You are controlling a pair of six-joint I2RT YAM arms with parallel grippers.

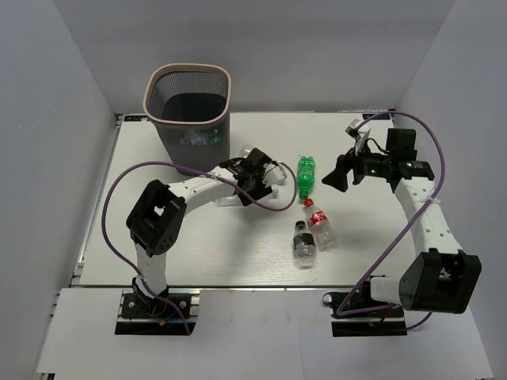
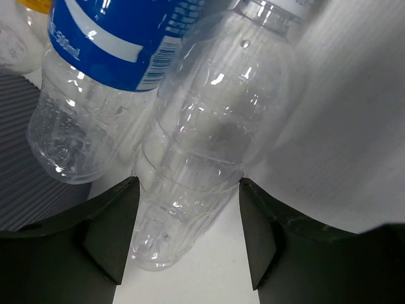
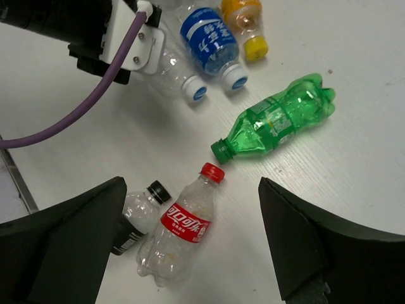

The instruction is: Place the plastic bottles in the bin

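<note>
Black-capped bottle [image 1: 303, 241]: nearest the arms, lying flat on the table [image 1: 158, 253], long axis running near to far, cap pointing away.
Red-labelled bottle [image 1: 319, 224]: just beside it, also flat, red cap aimed far and slightly left.
Green bottle [image 1: 306, 174]: flat, cap turned back toward the arms, so it almost meets the red cap.
Right gripper [image 1: 334, 179]: fingers spread wide and holding nothing. It hovers over these three, probably lining up a pick.
Left gripper [image 2: 188, 183]: its fingers straddle the base of a clear bottle [image 2: 209, 126]. Both are close to its sides, but I cannot tell whether they are squeezing.
Clear bottle: lying flat, base toward the wrist, neck pointing toward the right arm's side.
Blue-labelled bottle [image 2: 95, 63]: alongside it, parallel.
Bin [image 1: 194, 146]: farthest, upright, beside the left gripper, a short carry away.
</note>
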